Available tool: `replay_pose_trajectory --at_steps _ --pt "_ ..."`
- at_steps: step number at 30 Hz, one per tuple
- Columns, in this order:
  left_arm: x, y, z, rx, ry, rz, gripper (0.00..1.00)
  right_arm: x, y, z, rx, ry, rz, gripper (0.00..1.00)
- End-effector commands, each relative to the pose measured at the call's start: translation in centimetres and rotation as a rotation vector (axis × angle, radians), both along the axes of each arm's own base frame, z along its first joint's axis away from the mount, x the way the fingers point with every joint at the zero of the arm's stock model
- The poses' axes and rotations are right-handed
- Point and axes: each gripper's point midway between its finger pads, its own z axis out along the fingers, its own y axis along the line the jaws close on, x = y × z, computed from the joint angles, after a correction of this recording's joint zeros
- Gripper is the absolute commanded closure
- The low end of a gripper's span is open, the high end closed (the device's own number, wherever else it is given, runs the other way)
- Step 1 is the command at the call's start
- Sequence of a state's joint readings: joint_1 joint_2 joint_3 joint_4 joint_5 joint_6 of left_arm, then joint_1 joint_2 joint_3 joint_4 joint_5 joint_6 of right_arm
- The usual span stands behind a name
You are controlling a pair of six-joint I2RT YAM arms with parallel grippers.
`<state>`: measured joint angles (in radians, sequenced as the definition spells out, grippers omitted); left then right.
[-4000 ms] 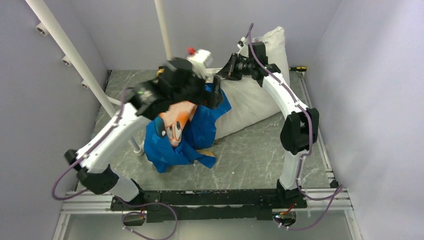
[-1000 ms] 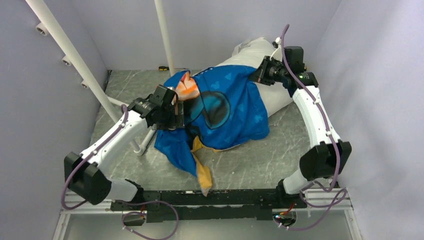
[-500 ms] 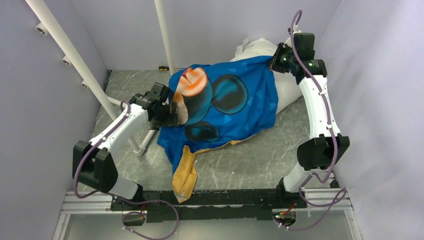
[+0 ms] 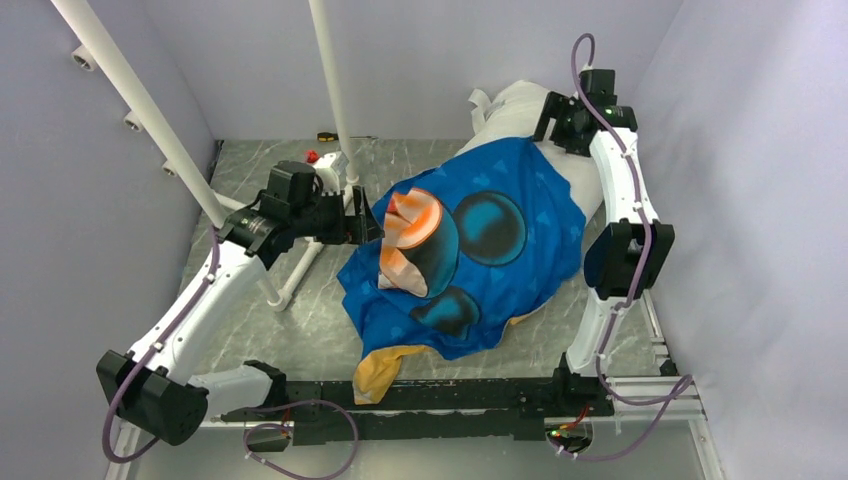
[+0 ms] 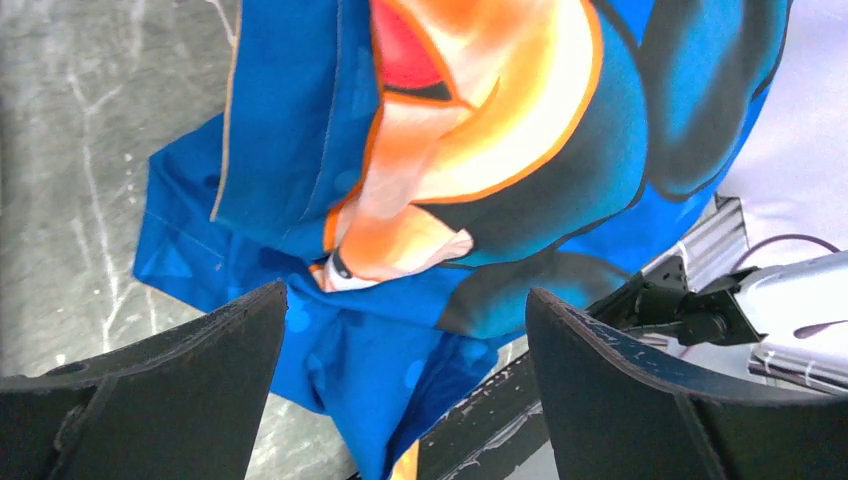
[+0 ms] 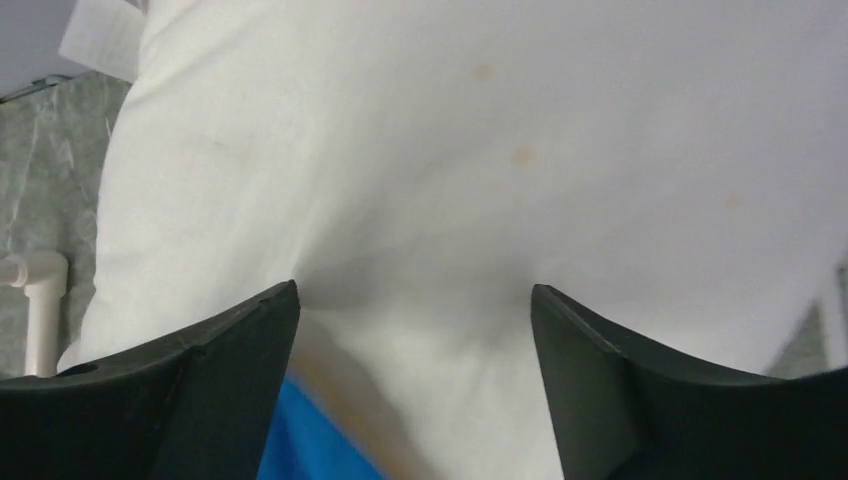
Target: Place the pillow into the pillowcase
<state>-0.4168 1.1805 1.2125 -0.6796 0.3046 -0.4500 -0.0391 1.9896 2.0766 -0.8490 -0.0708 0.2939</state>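
The blue pillowcase (image 4: 480, 250) with the Mickey face lies draped over the white pillow (image 4: 512, 103), which shows only at the back right. A yellow-orange flap of the case (image 4: 378, 368) reaches the front rail. My left gripper (image 4: 362, 226) is open just left of the case's folded orange edge, holding nothing. In the left wrist view the pillowcase (image 5: 420, 180) lies beyond the open left gripper (image 5: 405, 290). My right gripper (image 4: 553, 122) is open over the pillow's far end. In the right wrist view the pillow (image 6: 480, 150) fills the frame behind the open right gripper (image 6: 415, 288), with a blue pillowcase edge (image 6: 290, 440) at the bottom.
White pipes rise at the back (image 4: 335, 80) and left (image 4: 140, 100), and a pipe foot (image 4: 300, 270) lies on the marble table under the left arm. A small red thing (image 4: 312, 156) sits at the back. Grey walls close in on three sides.
The right gripper has opened and let go of the pillowcase. The case has slid down toward the front right over the pillow. The left gripper has drawn back to the left.
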Motion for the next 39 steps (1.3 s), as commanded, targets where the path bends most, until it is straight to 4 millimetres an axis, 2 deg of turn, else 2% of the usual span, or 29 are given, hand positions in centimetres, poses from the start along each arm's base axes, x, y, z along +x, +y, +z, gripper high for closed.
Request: replay_pose_trajectory --at_steps 1,2,4,5,9,13,17,19,22,24,27,30,33,35,37,39 --pt "0.3 -1.8 0.7 -0.068 -0.022 -0.060 0.06 -3.4 -1.3 10.6 -0.056 -0.228 -0.043 0.07" --pt "0.5 -1.9 0.4 -0.068 -0.019 -0.058 0.07 -4.7 -1.4 11.3 -0.059 -0.233 -0.054 0.01" --pt "0.7 -2.2 0.1 -0.073 -0.014 -0.056 0.06 -7.2 -1.3 11.8 -0.052 -0.237 -0.063 0.00" --pt "0.8 -2.5 0.0 -0.080 -0.016 -0.060 0.05 -8.6 -1.2 10.7 -0.040 -0.209 -0.069 0.00" --pt "1.1 -3.4 0.1 -0.105 -0.017 -0.078 0.04 -14.2 -1.0 8.6 0.055 -0.200 -0.092 0.00" --pt "1.2 -4.1 0.0 -0.111 -0.014 -0.104 0.03 -17.7 -2.7 2.7 0.228 -0.120 -0.164 0.00" --pt "1.0 -4.8 0.0 -0.129 -0.009 -0.128 0.03 -19.3 -2.6 -3.1 0.477 -0.045 -0.178 0.00" --pt "0.9 -5.0 0.4 -0.136 -0.015 -0.143 0.03 -19.1 -1.2 -4.5 0.572 -0.029 -0.131 0.00" --pt "0.8 -5.0 1.2 -0.134 -0.039 -0.150 0.03 -18.0 1.7 -5.1 0.718 -0.042 -0.028 0.01" --pt "0.8 -4.9 1.6 -0.126 -0.048 -0.152 0.03 -17.3 3.7 -5.4 0.735 -0.027 0.017 0.05" --pt "0.6 -4.7 2.2 -0.119 -0.052 -0.156 0.03 -16.3 7.3 -4.4 0.743 -0.028 0.111 0.23" --pt "0.3 -4.9 2.6 -0.094 -0.066 -0.166 0.03 -15.4 10.5 -1.9 0.790 -0.073 0.180 0.68" --pt "0.2 -5.3 2.1 -0.012 -0.081 -0.166 0.03 -14.4 13.0 1.3 0.820 -0.118 0.238 1.00" --pt "0.2 -6.0 1.7 0.053 -0.089 -0.173 0.03 -13.7 14.5 3.9 0.835 -0.156 0.269 1.00" --pt "0.1 -7.2 1.6 0.118 -0.110 -0.187 0.04 -12.7 15.1 5.9 0.840 -0.196 0.256 1.00" --pt "0.1 -9.0 2.4 0.179 -0.160 -0.195 0.03 -12.0 15.5 7.9 0.855 -0.240 0.245 1.00"
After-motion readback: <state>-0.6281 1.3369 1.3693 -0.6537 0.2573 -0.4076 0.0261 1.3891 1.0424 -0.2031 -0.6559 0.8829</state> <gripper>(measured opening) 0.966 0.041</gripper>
